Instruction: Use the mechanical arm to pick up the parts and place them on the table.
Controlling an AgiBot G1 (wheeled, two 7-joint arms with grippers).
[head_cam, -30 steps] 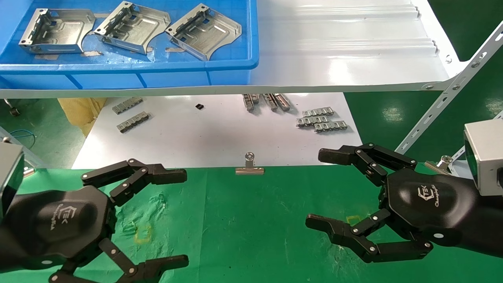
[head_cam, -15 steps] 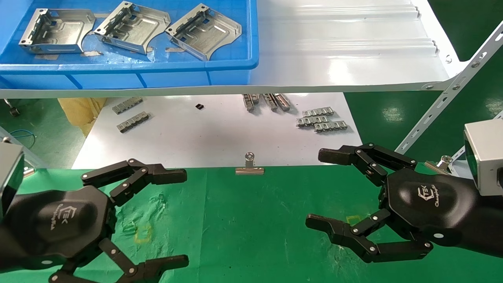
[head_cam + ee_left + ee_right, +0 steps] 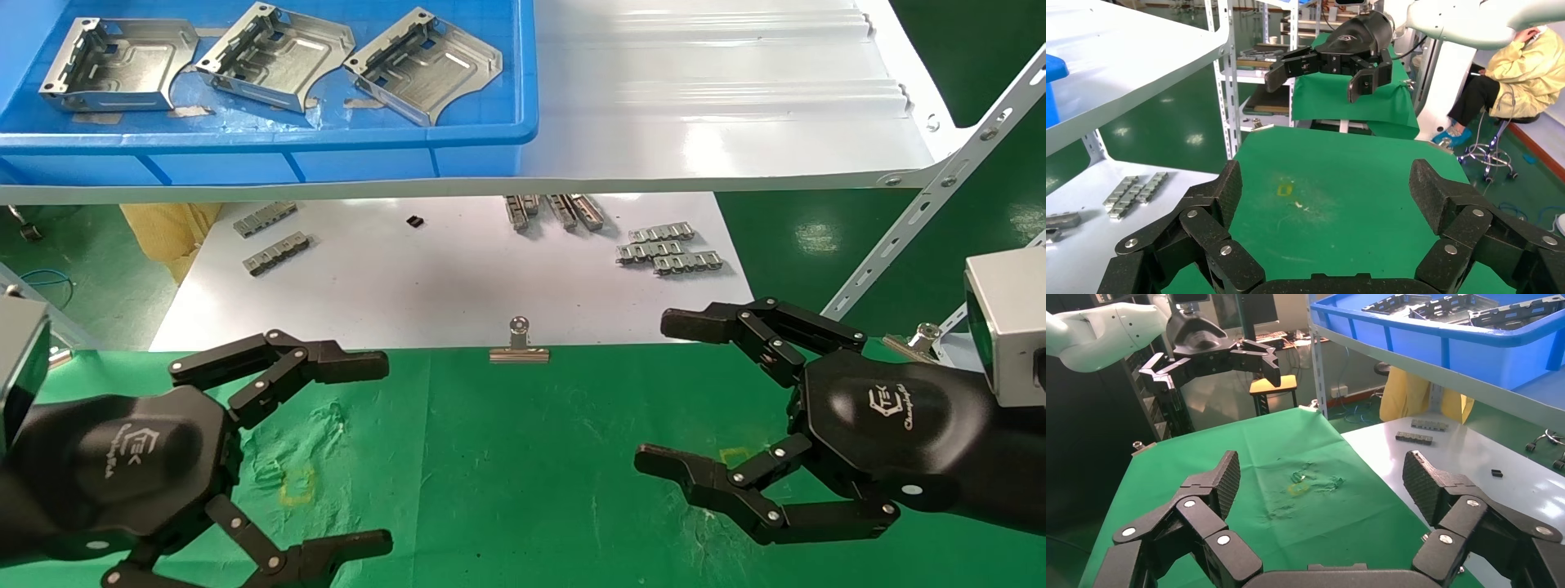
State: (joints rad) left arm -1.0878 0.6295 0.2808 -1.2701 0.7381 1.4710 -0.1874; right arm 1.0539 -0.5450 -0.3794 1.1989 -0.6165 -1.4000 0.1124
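Observation:
Three silvery sheet-metal parts lie in a row in a blue bin on the shelf: one at the left (image 3: 118, 64), one in the middle (image 3: 274, 55), one at the right (image 3: 425, 65). They also show in the right wrist view (image 3: 1425, 303). My left gripper (image 3: 386, 453) is open and empty, low over the left of the green table (image 3: 523, 457). My right gripper (image 3: 654, 392) is open and empty over the table's right side. Each wrist view shows its own open gripper, left (image 3: 1327, 184) and right (image 3: 1321, 478), over bare green cloth.
The blue bin (image 3: 270, 135) stands on a glossy white shelf (image 3: 719, 106). Below it a white sheet (image 3: 458, 278) carries small grey link strips (image 3: 670, 249). A binder clip (image 3: 519, 343) sits at the table's far edge. A slotted shelf strut (image 3: 940, 204) slants at the right.

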